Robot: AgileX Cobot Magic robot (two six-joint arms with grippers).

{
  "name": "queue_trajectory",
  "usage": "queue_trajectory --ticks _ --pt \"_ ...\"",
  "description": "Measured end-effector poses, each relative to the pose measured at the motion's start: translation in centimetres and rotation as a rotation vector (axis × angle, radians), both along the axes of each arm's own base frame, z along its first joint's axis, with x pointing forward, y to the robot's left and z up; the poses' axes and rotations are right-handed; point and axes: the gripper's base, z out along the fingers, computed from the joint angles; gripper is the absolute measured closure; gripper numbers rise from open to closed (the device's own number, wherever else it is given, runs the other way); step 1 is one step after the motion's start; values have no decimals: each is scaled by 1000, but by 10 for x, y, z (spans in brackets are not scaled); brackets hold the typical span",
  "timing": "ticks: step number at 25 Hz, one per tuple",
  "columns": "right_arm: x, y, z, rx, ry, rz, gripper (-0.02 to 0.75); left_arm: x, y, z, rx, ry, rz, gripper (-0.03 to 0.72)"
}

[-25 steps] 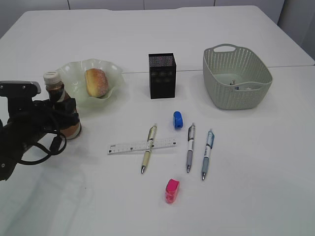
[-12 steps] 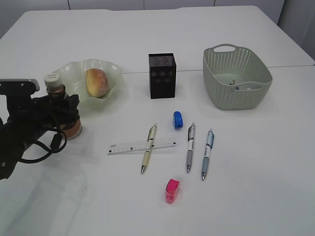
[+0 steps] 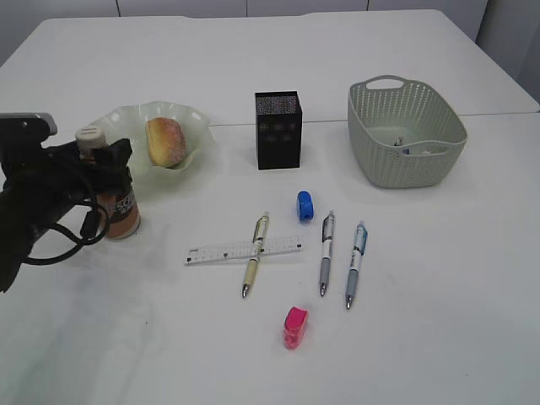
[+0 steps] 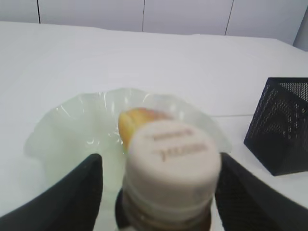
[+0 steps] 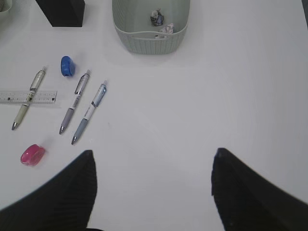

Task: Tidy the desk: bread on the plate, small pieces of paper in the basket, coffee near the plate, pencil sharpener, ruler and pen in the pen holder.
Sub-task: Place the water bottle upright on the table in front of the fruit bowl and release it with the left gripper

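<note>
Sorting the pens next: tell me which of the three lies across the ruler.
The cream-barrelled pen, leftmost of the three, crosses the ruler. The grey pen and blue-grey pen lie clear to its right.

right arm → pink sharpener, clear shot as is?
Probably yes. The right tool hangs open above bare desk, and the pink sharpener lies alone in the open toward its left; the pens lie farther up and do not block it.
</note>
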Motion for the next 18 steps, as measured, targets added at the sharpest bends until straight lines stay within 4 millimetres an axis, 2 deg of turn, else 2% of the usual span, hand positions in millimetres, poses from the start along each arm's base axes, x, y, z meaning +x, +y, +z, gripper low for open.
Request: queue_trajectory --ticks 7,15,18 --pt "0 0 0 -1 0 1 164 0 0 21 -15 -59 0 166" --pt "0 0 0 -2 0 2 164 -1 -1 19 46 -25 -20 167" --pt "0 0 0 -2 0 2 164 -2 -1 26 75 -36 -23 167"
